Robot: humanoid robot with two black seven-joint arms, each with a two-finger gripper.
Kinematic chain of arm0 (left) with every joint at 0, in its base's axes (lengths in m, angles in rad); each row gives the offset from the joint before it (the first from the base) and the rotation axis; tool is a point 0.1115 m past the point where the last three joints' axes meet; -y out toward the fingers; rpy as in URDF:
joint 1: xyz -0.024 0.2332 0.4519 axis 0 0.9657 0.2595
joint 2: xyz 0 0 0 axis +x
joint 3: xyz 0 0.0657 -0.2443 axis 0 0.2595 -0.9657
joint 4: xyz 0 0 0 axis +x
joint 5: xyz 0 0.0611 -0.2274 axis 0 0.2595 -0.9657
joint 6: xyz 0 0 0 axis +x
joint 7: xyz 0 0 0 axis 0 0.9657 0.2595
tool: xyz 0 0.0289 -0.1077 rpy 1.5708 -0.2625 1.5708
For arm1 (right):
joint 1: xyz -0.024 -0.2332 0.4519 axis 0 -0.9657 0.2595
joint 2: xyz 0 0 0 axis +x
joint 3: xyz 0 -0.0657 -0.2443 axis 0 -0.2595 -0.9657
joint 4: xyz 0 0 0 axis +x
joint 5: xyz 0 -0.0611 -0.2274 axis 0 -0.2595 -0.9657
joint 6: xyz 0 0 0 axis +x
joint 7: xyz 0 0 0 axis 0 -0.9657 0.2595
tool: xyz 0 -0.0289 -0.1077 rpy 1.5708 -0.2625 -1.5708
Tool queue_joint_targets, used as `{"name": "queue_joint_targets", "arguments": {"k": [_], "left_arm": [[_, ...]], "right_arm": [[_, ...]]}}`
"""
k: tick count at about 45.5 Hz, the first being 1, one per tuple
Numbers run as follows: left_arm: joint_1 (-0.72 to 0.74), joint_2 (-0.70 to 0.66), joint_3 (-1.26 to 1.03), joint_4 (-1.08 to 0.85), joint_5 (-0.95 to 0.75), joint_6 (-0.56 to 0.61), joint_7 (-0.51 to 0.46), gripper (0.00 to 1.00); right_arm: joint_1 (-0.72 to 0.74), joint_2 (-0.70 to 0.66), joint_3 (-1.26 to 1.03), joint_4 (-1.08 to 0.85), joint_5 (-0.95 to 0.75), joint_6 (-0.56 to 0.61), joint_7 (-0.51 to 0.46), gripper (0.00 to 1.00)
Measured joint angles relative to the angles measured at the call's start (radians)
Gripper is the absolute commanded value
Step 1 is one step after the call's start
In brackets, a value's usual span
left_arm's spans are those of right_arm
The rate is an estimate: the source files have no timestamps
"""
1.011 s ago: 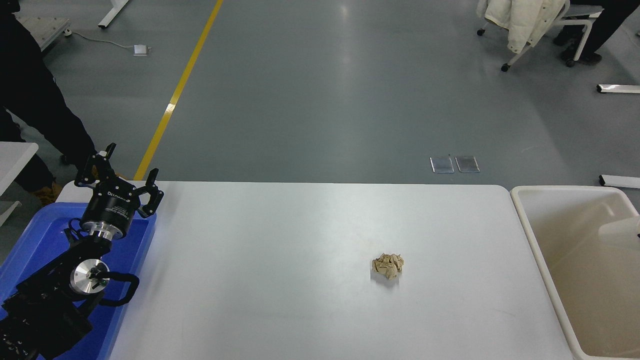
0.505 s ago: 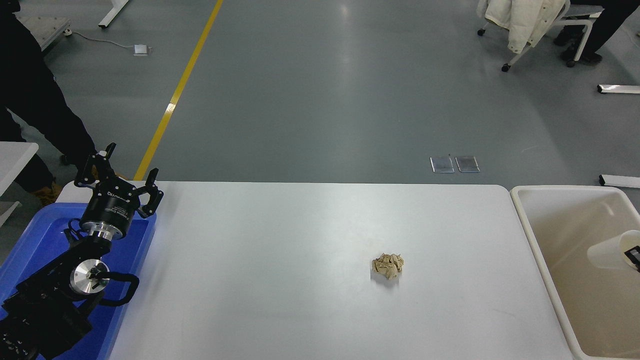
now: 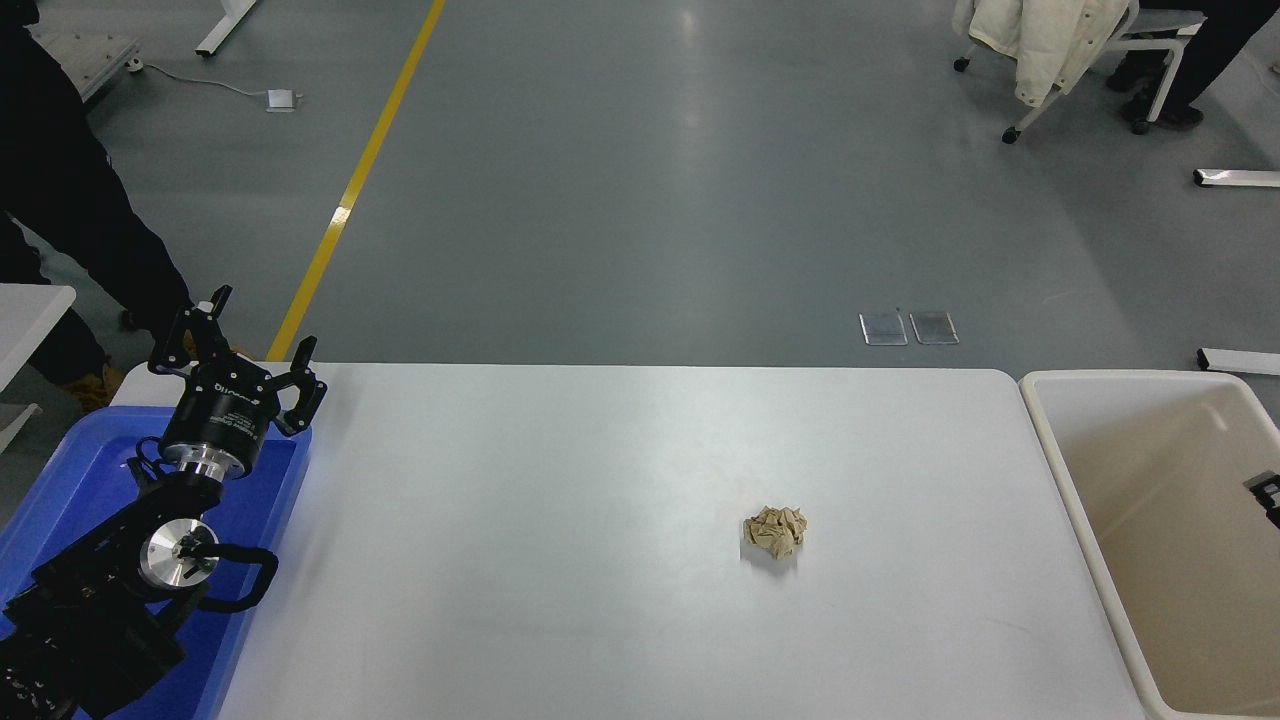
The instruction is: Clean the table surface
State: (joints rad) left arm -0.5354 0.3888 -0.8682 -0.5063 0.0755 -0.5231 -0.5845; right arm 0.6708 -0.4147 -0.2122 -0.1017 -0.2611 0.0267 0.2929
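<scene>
Surface (image 3: 560, 560), white, matte, rounded far corners: fills the lower middle of the head view, with the blue tray at its left edge and the beige bin at its right edge.

Crumpled tan paper ball (image 3: 774, 531): lies alone on the surface, right of centre, nearer the right edge than the left, well apart from both arms; nothing stands between it and the bin.

Blue tray (image 3: 70, 470): at the left edge, partly covered by the left arm.

Left hand (image 3: 243, 352): black, parked over the tray's far right corner, fingers spread wide, grasping nothing.

Beige bin (image 3: 1050, 440): just off the right edge of the surface, interior pale.

Right hand (image 3: 1266, 494): only a small black part shows at the picture's right edge, over the bin; whether it is released or clenched cannot be told.

Grey floor beyond the far edge: yellow line (image 3: 350, 190), two metal floor plates (image 3: 908, 328), wheeled chair with pale coat (image 3: 1045, 40), a person in dark clothing (image 3: 70, 200) at far left.
</scene>
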Motion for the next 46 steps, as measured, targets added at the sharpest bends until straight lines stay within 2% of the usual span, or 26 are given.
{"name": "queue_joint_targets", "arguments": {"k": [13,26,37,46], "left_arm": [[0.000,-0.001,0.000,0.000,0.001,0.000,0.000,1.00],[0.000,-0.001,0.000,0.000,0.001,0.000,0.000,1.00],[0.000,0.000,0.000,0.000,0.000,0.000,0.000,1.00],[0.000,-0.001,0.000,0.000,0.000,0.001,0.000,1.00]], "right_arm": [[0.126,-0.030,0.068,0.028,0.005,-0.005,0.007,0.99],[0.283,-0.056,0.278,0.067,0.006,0.003,0.011,0.99],[0.385,-0.137,0.552,0.276,0.006,0.006,0.012,0.99],[0.382,-0.179,0.860,0.512,0.006,0.028,0.012,0.99]]}}
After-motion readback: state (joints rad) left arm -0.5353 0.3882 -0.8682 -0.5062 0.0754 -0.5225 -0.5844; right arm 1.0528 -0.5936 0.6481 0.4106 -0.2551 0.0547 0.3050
